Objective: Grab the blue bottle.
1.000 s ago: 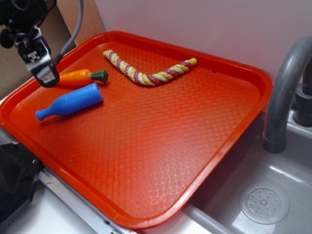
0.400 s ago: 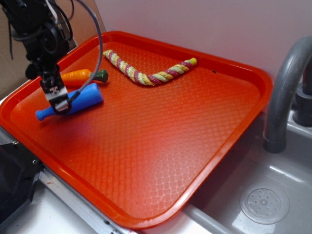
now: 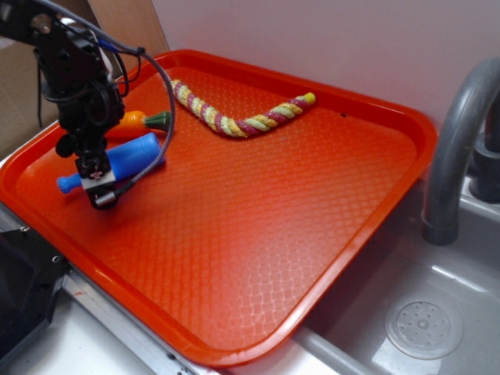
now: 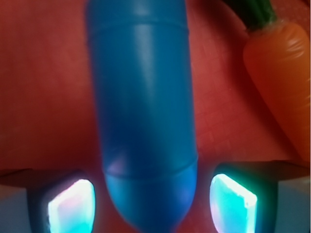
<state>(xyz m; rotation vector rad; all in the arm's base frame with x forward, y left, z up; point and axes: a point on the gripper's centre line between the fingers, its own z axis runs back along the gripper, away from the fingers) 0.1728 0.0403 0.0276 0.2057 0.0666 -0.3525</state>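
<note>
Because the blue bottle (image 4: 143,116) lies flat at frame left, gripper (image 4: 148,204) straddles it, jaws open, nothing gripped, carrot (image 4: 284,77) clear

On the tray (image 3: 258,258), the bottle (image 3: 129,156) lies at about nine o'clock, near the rim. The carrot (image 3: 141,121) lies just behind it, toward ten. The rope (image 3: 234,117) stretches along the far edge at twelve. The faucet (image 3: 457,148) stands off the tray at three, with the sink drain (image 3: 424,328) at four. The gripper (image 4: 150,204) straddles the bottle.
</note>
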